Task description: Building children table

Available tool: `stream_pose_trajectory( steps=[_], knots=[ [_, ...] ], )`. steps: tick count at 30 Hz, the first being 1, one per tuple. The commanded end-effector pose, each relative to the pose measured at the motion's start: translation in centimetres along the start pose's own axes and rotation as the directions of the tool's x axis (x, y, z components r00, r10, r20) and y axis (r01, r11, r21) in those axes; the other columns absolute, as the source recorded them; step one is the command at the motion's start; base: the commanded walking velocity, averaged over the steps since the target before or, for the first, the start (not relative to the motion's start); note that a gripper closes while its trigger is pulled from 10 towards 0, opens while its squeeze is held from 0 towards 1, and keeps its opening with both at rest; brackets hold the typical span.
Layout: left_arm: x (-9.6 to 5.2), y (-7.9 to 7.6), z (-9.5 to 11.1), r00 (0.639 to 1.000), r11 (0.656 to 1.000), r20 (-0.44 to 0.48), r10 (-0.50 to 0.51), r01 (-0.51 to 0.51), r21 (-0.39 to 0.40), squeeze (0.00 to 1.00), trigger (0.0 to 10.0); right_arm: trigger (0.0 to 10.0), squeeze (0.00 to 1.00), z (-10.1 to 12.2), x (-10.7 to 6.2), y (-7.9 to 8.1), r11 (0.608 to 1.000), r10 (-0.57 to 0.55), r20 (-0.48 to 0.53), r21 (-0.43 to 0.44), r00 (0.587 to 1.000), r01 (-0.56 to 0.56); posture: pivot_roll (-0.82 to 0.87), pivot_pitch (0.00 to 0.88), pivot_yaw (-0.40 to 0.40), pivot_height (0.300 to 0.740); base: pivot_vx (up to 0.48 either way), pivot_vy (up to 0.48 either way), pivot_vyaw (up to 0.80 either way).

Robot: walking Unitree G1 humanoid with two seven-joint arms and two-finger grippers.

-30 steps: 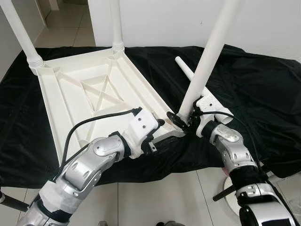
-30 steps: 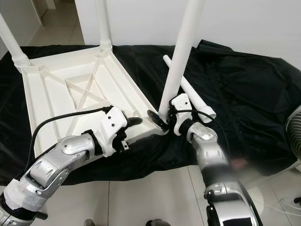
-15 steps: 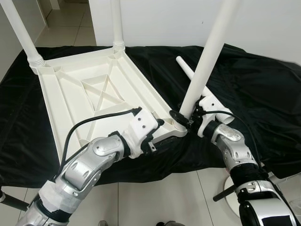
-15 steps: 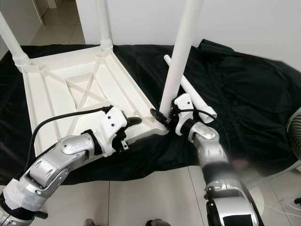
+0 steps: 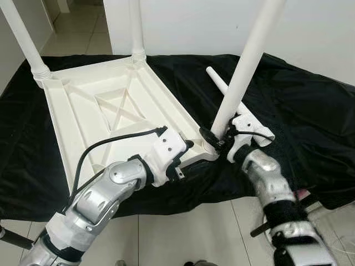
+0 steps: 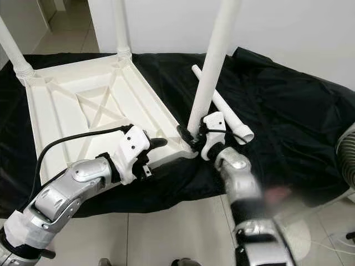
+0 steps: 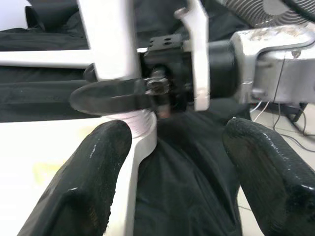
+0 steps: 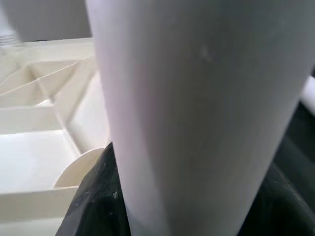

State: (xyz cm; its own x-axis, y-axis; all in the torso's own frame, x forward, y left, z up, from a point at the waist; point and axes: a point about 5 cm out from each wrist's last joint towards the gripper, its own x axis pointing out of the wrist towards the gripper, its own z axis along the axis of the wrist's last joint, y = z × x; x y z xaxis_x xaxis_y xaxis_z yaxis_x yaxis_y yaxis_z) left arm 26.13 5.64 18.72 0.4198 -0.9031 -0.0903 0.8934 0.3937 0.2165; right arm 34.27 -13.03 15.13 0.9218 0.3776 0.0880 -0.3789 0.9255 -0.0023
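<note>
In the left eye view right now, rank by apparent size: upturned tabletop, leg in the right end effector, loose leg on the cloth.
1. Upturned tabletop, largest by far.
2. Leg held by the right end effector at the tabletop's near corner; its top is cropped.
3. Loose leg, smallest as seen, but partly hidden behind the held leg, so its true length is unsure.

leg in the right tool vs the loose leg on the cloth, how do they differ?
Held leg stands nearly upright, tilted, its foot at the tabletop corner socket; loose leg lies flat on the black cloth. The right tool grips the held leg near its base; nothing touches the loose leg. Both are plain white tubes.
</note>
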Motion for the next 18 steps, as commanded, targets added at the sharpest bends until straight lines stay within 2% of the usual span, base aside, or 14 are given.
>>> stream_pose_trajectory(
  steps=[1,3,5,7,9,10,11,14,18],
  knots=[
    [0.0,-0.7,-0.1,0.995,0.995,-0.011,-0.097,0.097,0.010,0.00,10.0,10.0,0.00,-1.7,-0.5,-0.4,0.995,-0.084,-0.087,0.047,0.993,0.088,-0.03,0.101,-0.045,0.740,0.000,0.000,0.00],
    [0.0,-0.7,-0.1,0.995,0.995,-0.010,-0.096,0.096,0.009,0.00,10.0,10.0,0.00,-1.7,-0.6,-0.4,0.990,-0.124,-0.087,0.062,0.988,0.130,-0.03,0.101,-0.045,0.740,0.000,0.000,0.00],
    [0.0,-0.7,-0.2,0.995,0.995,-0.011,-0.095,0.095,0.006,0.00,10.0,10.0,0.00,-1.8,-0.8,0.0,0.964,-0.242,-0.095,0.092,0.966,0.250,-0.04,0.100,-0.043,0.740,0.000,0.000,0.00],
    [0.0,-0.7,-0.2,0.995,0.995,-0.011,-0.096,0.096,0.004,0.00,10.0,10.0,0.00,-1.9,-1.0,0.2,0.951,-0.281,-0.101,0.102,0.954,0.291,-0.04,0.100,-0.044,0.740,0.000,0.000,0.00],
    [0.1,-0.7,-0.2,0.995,0.995,-0.011,-0.096,0.096,0.001,0.00,10.0,10.0,0.00,-2.0,-1.5,1.1,0.904,-0.403,-0.095,0.113,0.910,0.412,-0.04,0.100,-0.044,0.740,0.000,0.000,0.00],
    [0.1,-0.7,-0.2,0.995,0.995,-0.011,-0.096,0.096,0.001,0.00,10.0,10.0,0.00,-2.0,-1.5,1.1,0.904,-0.403,-0.095,0.113,0.910,0.412,-0.04,0.100,-0.044,0.740,0.000,0.000,0.00],
    [0.1,-0.6,-0.3,0.995,0.996,-0.012,-0.094,0.094,0.001,0.00,10.0,10.0,0.00,-2.1,-1.9,2.1,0.865,-0.475,-0.097,0.131,0.874,0.485,-0.04,0.097,-0.045,0.740,0.000,0.000,0.00],
    [0.1,-0.6,-0.3,0.996,0.996,-0.012,-0.093,0.093,0.001,0.00,10.0,10.0,0.00,-2.1,-2.1,2.8,0.852,-0.492,-0.109,0.145,0.864,0.504,-0.04,0.095,-0.047,0.740,0.000,0.000,0.00],
    [0.0,-0.6,-0.4,0.996,0.996,-0.014,-0.092,0.092,0.000,0.00,10.0,10.0,0.00,-1.8,-2.2,3.2,0.864,-0.472,-0.096,0.148,0.877,0.481,-0.05,0.091,-0.046,0.740,0.000,0.000,0.00]
  ],
)
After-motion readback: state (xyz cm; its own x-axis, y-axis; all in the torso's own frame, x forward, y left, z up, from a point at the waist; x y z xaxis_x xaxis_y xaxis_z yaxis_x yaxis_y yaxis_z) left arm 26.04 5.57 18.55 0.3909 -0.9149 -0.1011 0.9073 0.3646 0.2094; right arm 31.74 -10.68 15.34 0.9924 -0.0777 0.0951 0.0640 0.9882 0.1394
